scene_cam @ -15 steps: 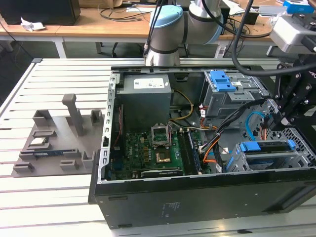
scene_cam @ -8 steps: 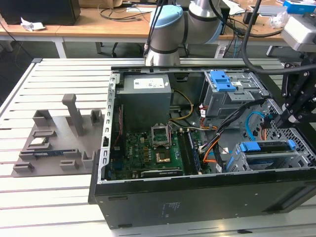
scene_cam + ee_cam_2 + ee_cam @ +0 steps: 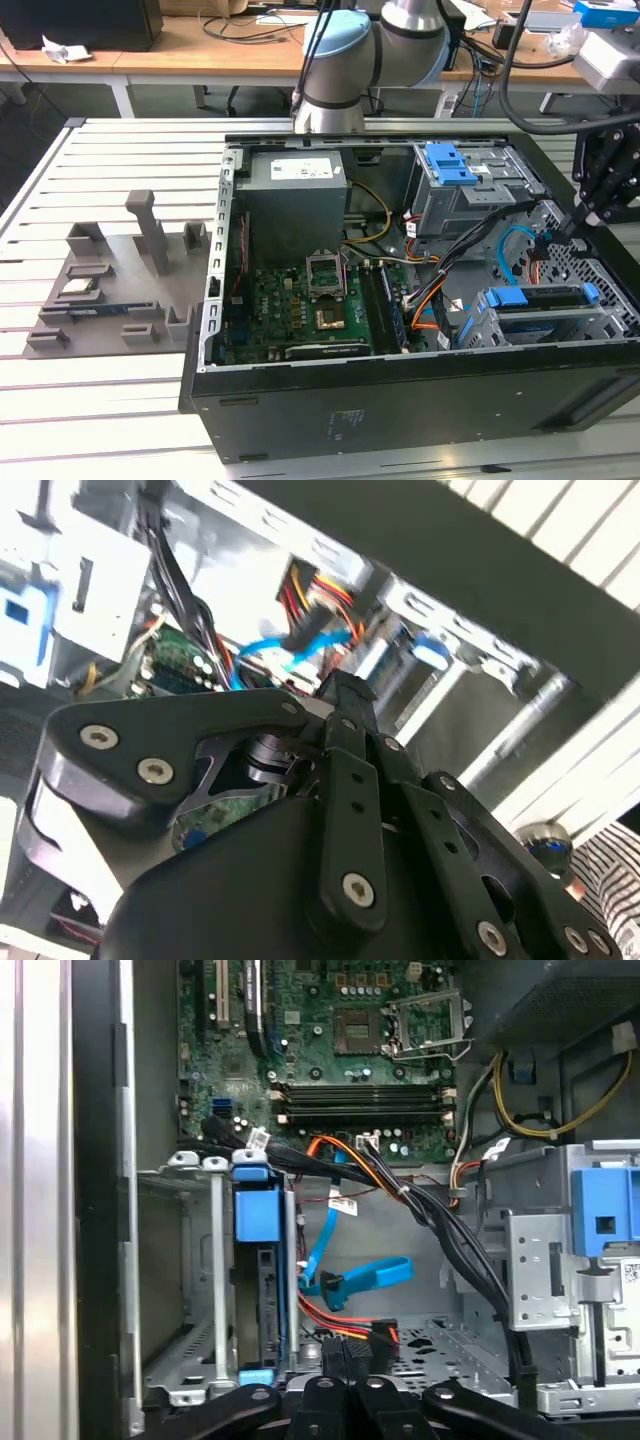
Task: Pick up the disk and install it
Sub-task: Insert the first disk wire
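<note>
Blue rails mark the disk [image 3: 268,1300]. It stands on edge inside the cage [image 3: 213,1260] at the corner of the case [image 3: 400,410] on the exterior view's right. It looks seated, though I can't see whether it is fully home. The claw [image 3: 346,1360] hangs just beside the cage, about level with the case's open rim, with its fingers pressed together and nothing between them that I can make out.

My worry is the cables. A blue data cable [image 3: 365,1275] and a red-and-orange power lead [image 3: 335,1315] lie loose below the fingertips, and neither is plugged into the disk as far as I can tell. Any sideways move down there could hook one and drag it, or tug its plug on the board [image 3: 330,1060]. The thick black bundle [image 3: 440,1220] crossing nearby could snag the claw's linkage too. The cage's metal wall is also close, so a bump could knock the disk askew in its rails.

As for what holds what, the case carries the board, a grey power supply [image 3: 295,200] at the back, and an upper bay [image 3: 465,200] with a blue latch [image 3: 450,162]. The cage holds the disk in one slot, and I see nothing in the slot beside it. On the table [image 3: 80,400], to the exterior view's left, a grey tray [image 3: 110,290] holds a few small parts I can't identify.
</note>
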`<state>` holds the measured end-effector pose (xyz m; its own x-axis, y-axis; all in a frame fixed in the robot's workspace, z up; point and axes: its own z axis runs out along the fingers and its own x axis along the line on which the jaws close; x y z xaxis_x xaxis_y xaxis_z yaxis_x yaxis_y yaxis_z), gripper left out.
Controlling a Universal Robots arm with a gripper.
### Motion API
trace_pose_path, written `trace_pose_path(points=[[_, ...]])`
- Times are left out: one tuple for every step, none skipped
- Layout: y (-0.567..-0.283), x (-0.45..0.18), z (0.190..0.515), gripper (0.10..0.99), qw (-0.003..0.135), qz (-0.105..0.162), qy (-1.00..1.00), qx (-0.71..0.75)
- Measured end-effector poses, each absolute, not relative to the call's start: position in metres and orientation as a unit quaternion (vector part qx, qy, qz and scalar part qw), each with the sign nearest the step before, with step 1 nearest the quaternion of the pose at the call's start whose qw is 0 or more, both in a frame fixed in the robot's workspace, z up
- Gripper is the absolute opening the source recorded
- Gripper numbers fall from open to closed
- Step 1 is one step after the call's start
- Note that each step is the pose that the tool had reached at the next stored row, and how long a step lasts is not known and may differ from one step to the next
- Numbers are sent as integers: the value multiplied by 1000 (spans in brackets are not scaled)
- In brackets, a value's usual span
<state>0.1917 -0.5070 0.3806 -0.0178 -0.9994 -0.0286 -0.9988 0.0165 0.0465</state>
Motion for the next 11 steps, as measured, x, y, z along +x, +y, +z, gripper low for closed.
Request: trace_pose_path(points=[[-501, 194, 378, 106, 6, -27, -713, 701], [-495, 198, 375, 106, 6, -27, -713, 701], [-487, 201, 373, 106, 6, -27, -713, 701], [-487, 201, 372, 106, 6, -27, -713, 701], [-487, 201, 372, 106, 6, -27, -713, 701], [-487, 201, 372, 106, 6, -27, -713, 701], [-487, 201, 372, 106, 6, -27, -713, 701], [-487, 201, 372, 114, 6, -27, -713, 701], [-487, 201, 372, 169, 6, -27, -713, 701], [-487, 201, 372, 235, 6, -27, -713, 701], [-487, 201, 372, 294, 6, -27, -713, 701]])
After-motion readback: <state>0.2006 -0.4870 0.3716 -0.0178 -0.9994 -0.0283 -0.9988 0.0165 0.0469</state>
